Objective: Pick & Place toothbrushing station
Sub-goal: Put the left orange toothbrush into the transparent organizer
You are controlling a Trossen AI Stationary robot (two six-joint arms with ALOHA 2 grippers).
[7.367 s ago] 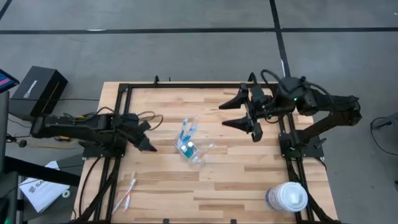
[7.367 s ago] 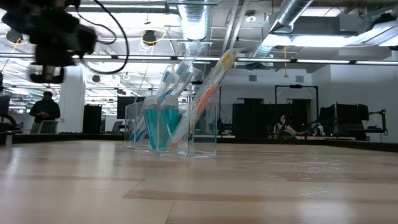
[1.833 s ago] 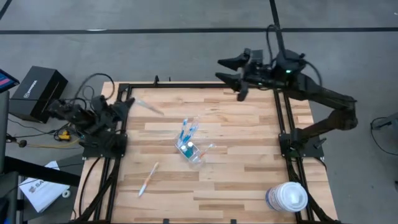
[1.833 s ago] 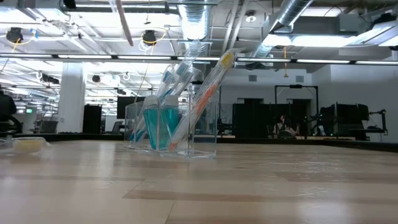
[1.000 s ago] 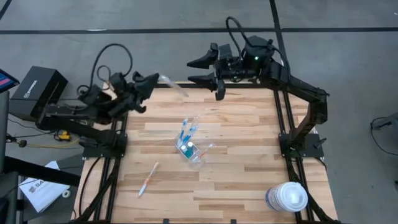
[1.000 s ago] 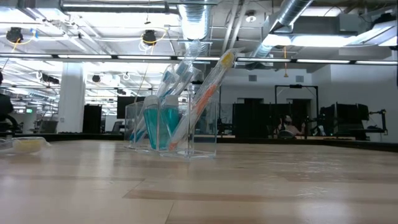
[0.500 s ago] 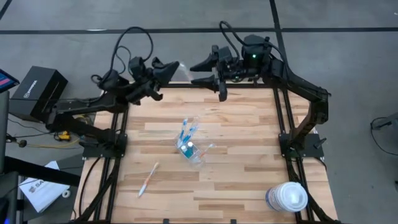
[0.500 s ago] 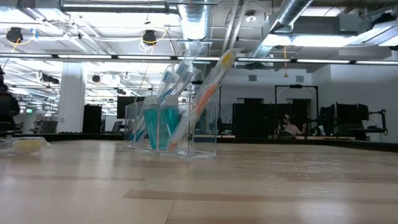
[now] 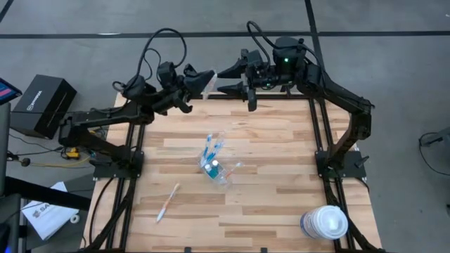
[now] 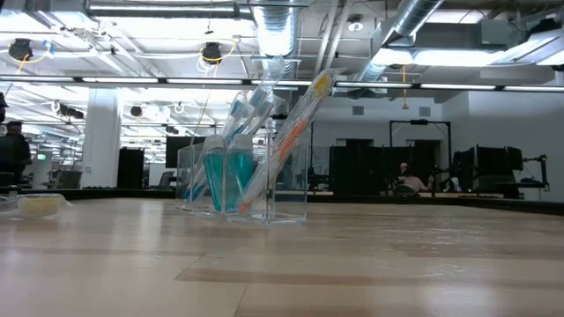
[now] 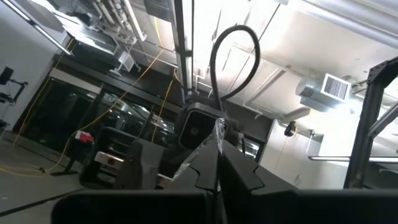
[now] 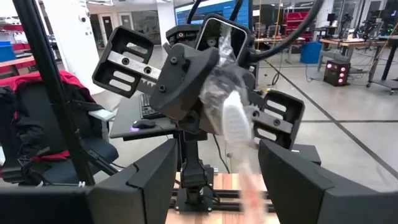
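On the light wooden slatted desk, a big round white-lidded tub stands at about 5 o'clock, and a slim white toothbrush with an orange end lies loose at about 8 o'clock. At the centre stands the small clear plastic cup, upright, holding blue, white and orange toothbrushes that lean out of it, with teal tubes inside. Both arms are raised at the desk's far edge, near 12 o'clock, their grippers facing each other. The left gripper has its jaws closed on a clear-wrapped white toothbrush, whose free end reaches toward the right gripper. The right gripper's jaws stand wide apart, empty, just beside the wrapped brush's tip. Off the desk at 9 o'clock, a black rectangular box sits on the floor. Beyond the desk, a person shows far off in the room.
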